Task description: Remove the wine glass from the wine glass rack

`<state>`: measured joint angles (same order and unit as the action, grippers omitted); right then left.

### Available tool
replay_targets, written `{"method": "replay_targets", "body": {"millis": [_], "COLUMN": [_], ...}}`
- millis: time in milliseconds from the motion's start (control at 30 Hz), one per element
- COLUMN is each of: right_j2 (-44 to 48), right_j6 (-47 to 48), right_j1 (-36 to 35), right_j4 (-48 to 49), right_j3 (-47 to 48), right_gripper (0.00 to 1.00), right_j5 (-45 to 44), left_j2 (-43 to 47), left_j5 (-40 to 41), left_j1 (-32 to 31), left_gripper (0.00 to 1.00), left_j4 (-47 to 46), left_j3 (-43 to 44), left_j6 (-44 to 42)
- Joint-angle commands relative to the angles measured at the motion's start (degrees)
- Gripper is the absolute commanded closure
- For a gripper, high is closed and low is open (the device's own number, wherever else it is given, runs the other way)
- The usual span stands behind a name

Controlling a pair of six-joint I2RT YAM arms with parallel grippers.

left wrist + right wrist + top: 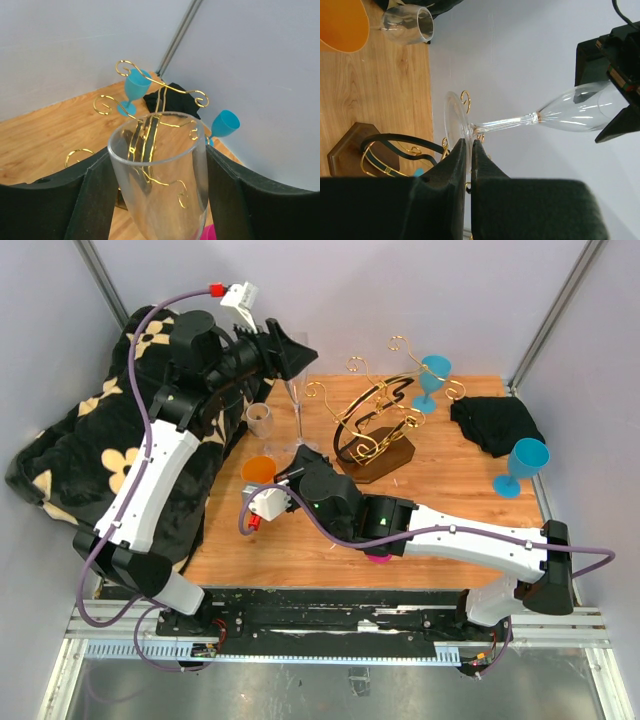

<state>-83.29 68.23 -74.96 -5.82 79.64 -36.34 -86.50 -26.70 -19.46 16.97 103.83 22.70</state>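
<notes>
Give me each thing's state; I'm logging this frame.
wine glass: off the rack, held aloft
left gripper: shut on its bowl
right gripper: shut on its foot
wine glass rack: upright, no glass hanging
far blue glass: upright
near blue glass: upright
clear tumbler: upright
orange cup: upright
black cloth: crumpled

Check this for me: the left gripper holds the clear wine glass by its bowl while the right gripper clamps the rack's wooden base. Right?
Wrong on the right gripper: it is shut on the round foot of the wine glass, not on the wooden base of the wine glass rack; the right wrist view shows this. The left gripper does hold the bowl.
</notes>
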Motion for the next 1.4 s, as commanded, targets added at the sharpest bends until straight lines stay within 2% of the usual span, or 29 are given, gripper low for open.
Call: {"method": "replay_targets", "body": {"millis": [0,33,100,133,200,433,667,800,1067,1300,1367], "right_j2": [0.7,0.9,1.6,2.4,5.0,18.8,26.4,27.1,29.1,27.0,26.0], "right_j6": [-2.4,-2.7,-4.3,-5.0,-7.3,-14.7,-20.7,-20.9,-25.8,-30.4,-35.5], "right_j1": [-0.6,-0.6,-0.6,-0.6,-0.6,-0.4,2.2,3.4,6.5,7.7,7.8], "right_j4": [1.1,1.1,0.5,0.1,-0.3,1.2,2.6,2.7,2.3,-2.6,-7.0], "right_j3": [1.9,1.9,2.1,1.9,1.0,-3.1,-0.6,-0.2,-1.7,-0.7,0.8], "right_gripper": [0.93,0.85,0.58,0.48,0.33,0.3,0.28,0.28,0.3,0.3,0.3], "right_j5": [-2.7,-3.4,-5.3,-6.1,-7.3,-14.3,-19.5,-21.5,-19.5,-18.4,-16.9], "left_j2": [2.9,3.2,3.7,4.1,5.3,12.1,18.5,21.2,21.2,20.4,20.5], "left_j5": [4.1,4.5,5.5,5.9,6.6,10.0,21.4,23.1,31.7,34.9,36.2], "left_j1": [-3.8,-4.1,-4.1,-4.1,-4.1,-4.8,-15.5,-17.2,-23.5,-23.9,-23.9], "left_gripper": [0.34,0.35,0.35,0.35,0.35,0.35,0.36,0.36,0.42,0.4,0.39], "left_j4": [-2.5,-2.7,-3.0,-3.5,-5.3,-15.4,-25.7,-29.8,-28.3,-31.1,-31.2], "left_j3": [-2.2,-2.7,-3.7,-4.5,-7.1,-22.6,-39.9,-46.8,-50.7,-54.1,-53.9], "left_j6": [-7.4,-7.8,-8.1,-8.2,-8.7,-10.2,-16.8,-15.2,-20.0,-19.1,-19.3]}}
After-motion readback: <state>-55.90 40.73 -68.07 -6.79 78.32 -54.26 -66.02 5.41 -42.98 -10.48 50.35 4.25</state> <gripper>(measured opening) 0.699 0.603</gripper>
